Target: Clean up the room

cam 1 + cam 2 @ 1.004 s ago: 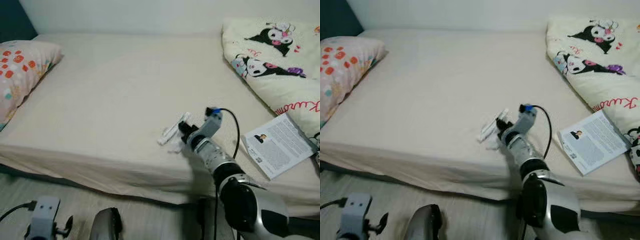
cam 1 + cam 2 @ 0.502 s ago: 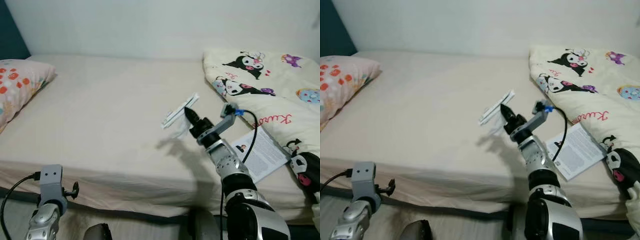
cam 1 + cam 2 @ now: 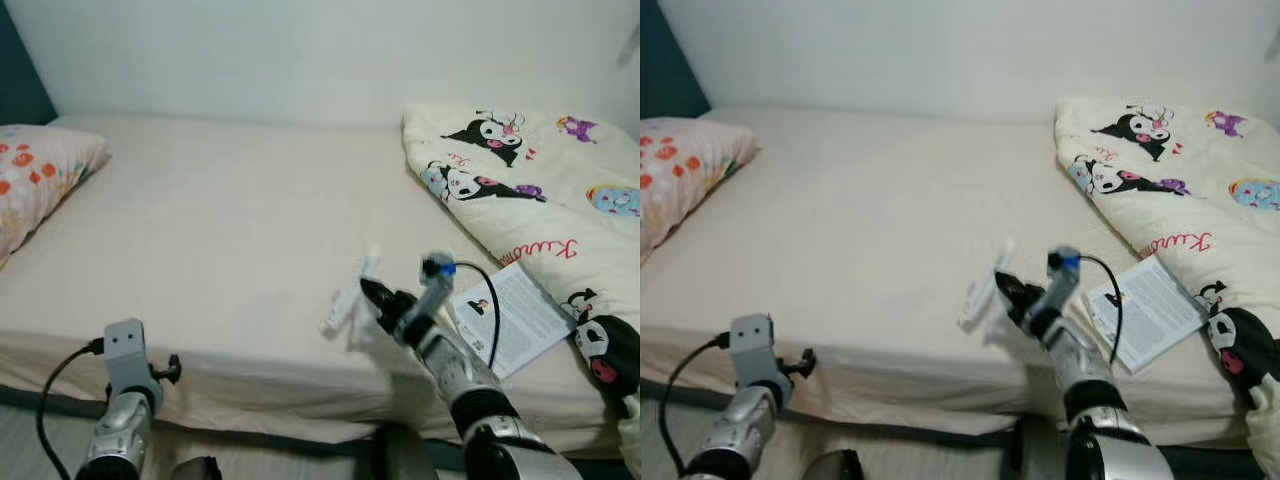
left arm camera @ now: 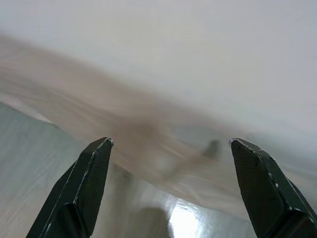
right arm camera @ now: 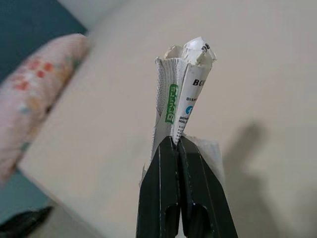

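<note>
Right pincer (image 5: 178,144): both black fingers pressed flat together, clamped on the lower end of a crumpled white paper wrapper (image 5: 181,91) with green and blue print. The wrapper sticks out beyond the fingertips, its far end scrunched and flared. In the head views the same wrapper (image 3: 350,300) is blurred, held clear above the bed (image 3: 220,230), over its near edge, with the right pincer (image 3: 372,296) just to its right.

Around the right pincer: a printed booklet (image 3: 510,315) lies flat on the sheet to its right, close by, touching the edge of the cartoon-print quilt (image 3: 520,190). The quilt is bunched further right and beyond the booklet, running back to the wall. A black cable loops from the blue connector on the wrist toward the booklet side. Well apart to the left, past a wide stretch of bare sheet, a pink pillow (image 3: 40,185) with red and orange spots sits at the bed's far left end.

Left pincer (image 4: 171,153): fingers spread wide, nothing between them; view beyond is motion-blurred, pale floor and a beige band. In the head views the left arm (image 3: 125,400) is low, in front of the bed's near edge, well apart from the wrapper.
</note>
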You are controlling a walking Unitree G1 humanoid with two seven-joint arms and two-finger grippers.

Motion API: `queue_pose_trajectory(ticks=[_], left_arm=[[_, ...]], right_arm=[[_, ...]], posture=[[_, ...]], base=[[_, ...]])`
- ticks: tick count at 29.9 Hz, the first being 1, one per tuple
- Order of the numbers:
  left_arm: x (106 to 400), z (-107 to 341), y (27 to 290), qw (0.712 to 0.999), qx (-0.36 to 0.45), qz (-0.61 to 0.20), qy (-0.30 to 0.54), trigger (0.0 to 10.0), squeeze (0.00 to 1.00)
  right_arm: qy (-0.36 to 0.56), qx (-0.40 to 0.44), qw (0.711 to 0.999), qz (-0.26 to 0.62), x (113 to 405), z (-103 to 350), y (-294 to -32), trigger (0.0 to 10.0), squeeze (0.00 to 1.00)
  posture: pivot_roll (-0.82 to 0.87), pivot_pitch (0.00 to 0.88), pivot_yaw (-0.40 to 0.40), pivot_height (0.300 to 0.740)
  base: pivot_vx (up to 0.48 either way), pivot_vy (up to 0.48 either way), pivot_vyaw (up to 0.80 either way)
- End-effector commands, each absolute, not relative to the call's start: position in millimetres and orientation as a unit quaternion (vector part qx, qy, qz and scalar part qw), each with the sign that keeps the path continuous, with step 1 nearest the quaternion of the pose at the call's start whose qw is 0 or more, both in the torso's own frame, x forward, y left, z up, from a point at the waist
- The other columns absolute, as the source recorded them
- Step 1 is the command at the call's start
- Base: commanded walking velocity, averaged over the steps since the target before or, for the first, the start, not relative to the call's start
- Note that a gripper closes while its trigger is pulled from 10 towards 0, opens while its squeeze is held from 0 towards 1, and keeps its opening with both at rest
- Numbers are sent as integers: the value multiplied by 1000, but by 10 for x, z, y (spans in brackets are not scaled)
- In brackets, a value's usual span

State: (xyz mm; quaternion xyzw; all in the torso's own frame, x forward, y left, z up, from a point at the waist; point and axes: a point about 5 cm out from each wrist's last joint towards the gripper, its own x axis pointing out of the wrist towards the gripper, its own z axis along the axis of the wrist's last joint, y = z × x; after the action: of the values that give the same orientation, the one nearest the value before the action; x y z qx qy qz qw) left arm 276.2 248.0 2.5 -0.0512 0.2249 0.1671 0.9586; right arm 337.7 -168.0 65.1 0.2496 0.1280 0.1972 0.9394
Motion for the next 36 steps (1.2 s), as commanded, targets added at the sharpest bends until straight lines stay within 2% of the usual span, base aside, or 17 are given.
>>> queue_pose_trajectory(ticks=[1, 5, 6, 12, 24, 30, 33, 36], left_arm=[[2682, -58, 2488, 954, -52, 173, 240, 10000, 0], [2650, -89, 2499, 952, -48, 175, 247, 10000, 0], [2539, -185, 2538, 943, -35, 182, 275, 10000, 0], [2358, -337, 2563, 928, -21, 190, 319, 10000, 0], [2043, -573, 2506, 906, -12, 188, 379, 10000, 0], [1873, -684, 2460, 894, -3, 181, 409, 10000, 0], [1645, -810, 2422, 876, 11, 168, 452, 10000, 0], [1538, -866, 2399, 866, 17, 161, 474, 10000, 0]], right_arm=[[148, 238, 945, 170, 3307, 532, -1777, 0, 0], [158, 233, 947, 157, 3278, 485, -1825, 0, 0], [179, 225, 949, 130, 3205, 383, -1931, 0, 0], [199, 215, 950, 105, 3117, 285, -2048, 0, 0], [247, 205, 944, 73, 2936, 67, -2103, 0, 0], [273, 205, 938, 53, 2811, -62, -2131, 0, 0], [310, 198, 929, 34, 2637, -223, -2155, 0, 0], [327, 200, 923, 23, 2552, -297, -2160, 0, 0]], posture=[[-14, 0, -36, 586], [-20, 0, -35, 591], [-26, 0, -36, 601], [-33, 0, -39, 621], [-28, 0, -45, 646], [-27, 0, -45, 661], [-32, 0, -45, 676], [-31, 0, -47, 686]], base=[[0, 0, 0], [0, 0, 0], [0, 0, 0], [-80, 0, 0], [-438, 0, 0], [0, 0, 0], [0, 0, 0], [0, 0, 0]])
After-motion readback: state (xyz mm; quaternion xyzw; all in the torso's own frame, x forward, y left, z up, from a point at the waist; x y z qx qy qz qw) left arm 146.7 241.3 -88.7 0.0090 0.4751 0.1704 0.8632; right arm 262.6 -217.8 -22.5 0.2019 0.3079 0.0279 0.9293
